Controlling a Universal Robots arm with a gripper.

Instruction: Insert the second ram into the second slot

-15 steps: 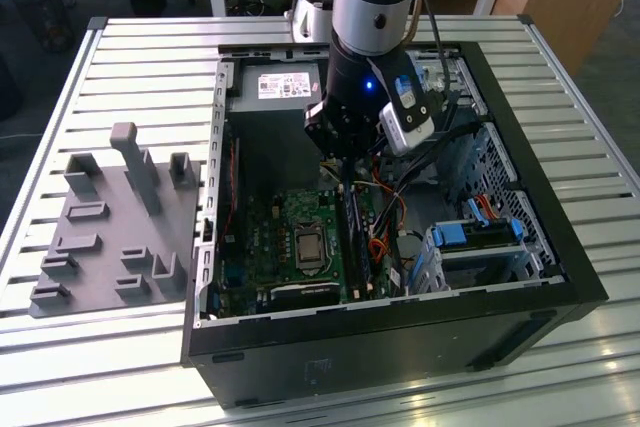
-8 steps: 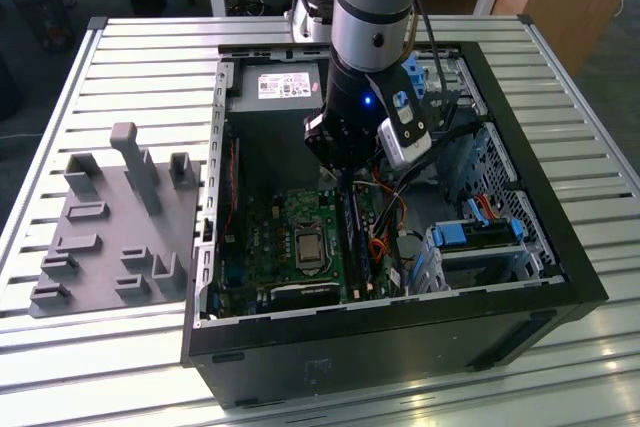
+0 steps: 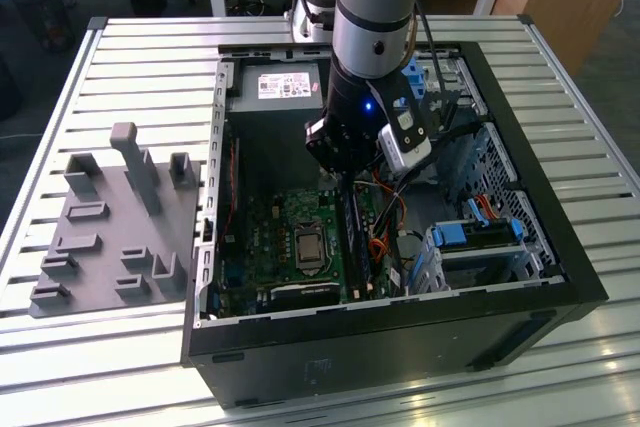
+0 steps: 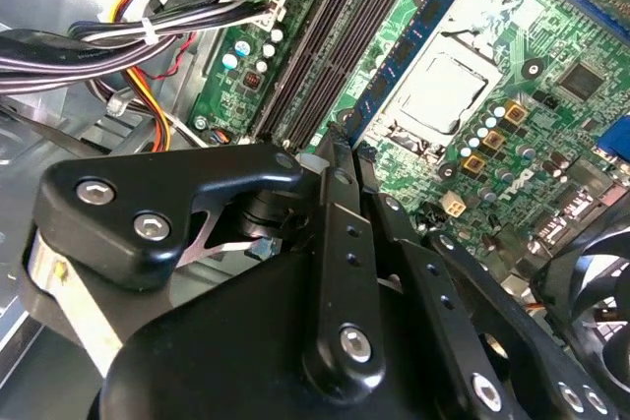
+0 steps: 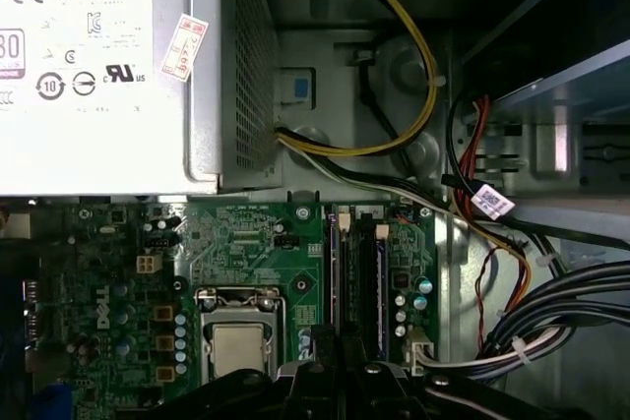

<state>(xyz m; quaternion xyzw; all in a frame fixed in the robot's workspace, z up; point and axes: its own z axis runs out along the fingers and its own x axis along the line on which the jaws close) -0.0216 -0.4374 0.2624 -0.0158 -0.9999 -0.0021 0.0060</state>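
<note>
My gripper (image 3: pixel 345 175) hangs inside the open computer case over the motherboard's memory slots (image 3: pixel 355 242). Its black fingertips (image 4: pixel 333 150) stand slightly apart, with the edge of a ram stick between them. In both wrist views a thin blue ram stick (image 4: pixel 409 46) (image 5: pixel 333 263) is held on edge above the slot nearest the processor socket (image 4: pixel 438 90), in line with the gripper (image 5: pixel 330 376). In the first wrist view another blue-edged stick (image 5: pixel 382 287) sits two slots further out. The one I hold is the second ram.
The power supply (image 5: pixel 98 66) lies beyond the slots' far end. Bundled cables (image 5: pixel 551 292) run beside the board's edge, and a fan (image 4: pixel 591 282) sits near the socket. Blue drive-bay latches (image 3: pixel 470 237) are at the exterior view's right. A grey fixture (image 3: pixel 110 222) lies outside the case.
</note>
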